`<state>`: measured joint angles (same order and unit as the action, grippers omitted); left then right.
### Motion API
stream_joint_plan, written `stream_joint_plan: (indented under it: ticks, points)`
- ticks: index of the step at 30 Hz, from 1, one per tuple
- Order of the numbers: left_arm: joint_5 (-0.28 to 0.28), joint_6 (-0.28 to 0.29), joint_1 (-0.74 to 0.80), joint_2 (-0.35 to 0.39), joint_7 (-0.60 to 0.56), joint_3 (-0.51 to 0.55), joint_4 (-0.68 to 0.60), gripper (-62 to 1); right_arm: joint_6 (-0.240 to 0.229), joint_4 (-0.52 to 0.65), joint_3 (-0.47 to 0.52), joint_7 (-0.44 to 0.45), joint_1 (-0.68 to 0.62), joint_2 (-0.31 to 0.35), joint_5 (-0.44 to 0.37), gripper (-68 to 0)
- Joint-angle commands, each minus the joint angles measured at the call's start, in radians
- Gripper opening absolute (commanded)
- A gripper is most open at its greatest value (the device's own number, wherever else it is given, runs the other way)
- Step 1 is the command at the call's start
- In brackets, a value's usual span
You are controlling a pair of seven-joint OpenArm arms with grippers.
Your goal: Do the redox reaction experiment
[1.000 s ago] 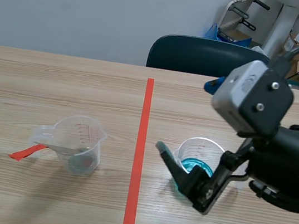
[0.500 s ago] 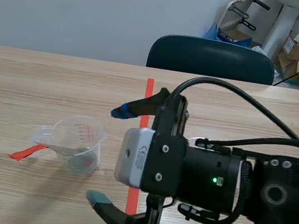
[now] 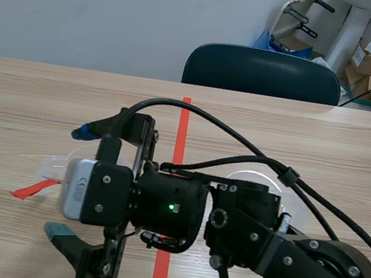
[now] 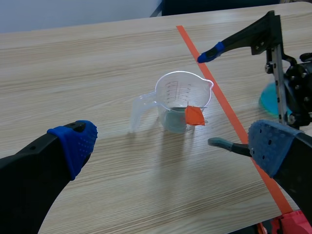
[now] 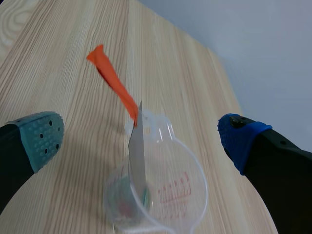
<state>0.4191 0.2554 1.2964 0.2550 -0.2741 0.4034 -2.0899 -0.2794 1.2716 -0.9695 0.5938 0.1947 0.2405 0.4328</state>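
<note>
We held our right gripper point(image 3: 69, 181) across the tape line point(image 3: 184, 118), fingers wide apart and just short of the jug point(image 4: 183, 100), probably to take the strip point(image 5: 138, 151) leaning inside it, orange tab point(image 5: 111, 80) over the rim. Our left gripper point(image 4: 173, 146), likewise spread and empty, hung well back. The blue cup point(image 4: 269, 99) sat right of the line.

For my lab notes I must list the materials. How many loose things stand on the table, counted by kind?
Clear cups: 2, the handled measuring cup and the cup with blue liquid
Grey strip with an orange taped end, standing in the handled measuring cup: 1
Total: 3
</note>
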Motion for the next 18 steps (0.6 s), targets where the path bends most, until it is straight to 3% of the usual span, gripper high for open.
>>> stream_joint_plan:
  ticks: [1, 6, 11, 18]
  points:
    - [0.003, 0.002, -0.001, -0.005, -0.018, -0.001, -0.019, 1.4, 0.025, 0.009, -0.002, 0.008, 0.021, -0.013, -0.010, 0.4]
    - [0.003, 0.002, -0.002, -0.005, -0.018, -0.001, -0.019, 1.4, 0.038, -0.012, -0.015, 0.008, 0.042, -0.044, -0.010, 0.4]
    - [0.003, 0.002, -0.003, -0.005, -0.017, -0.001, -0.019, 1.4, 0.087, -0.012, -0.014, 0.038, 0.041, -0.045, -0.010, 0.4]
    - [0.003, 0.002, -0.003, -0.005, -0.017, -0.001, -0.019, 1.4, 0.122, -0.012, -0.014, 0.046, 0.041, -0.045, -0.010, -21.1]
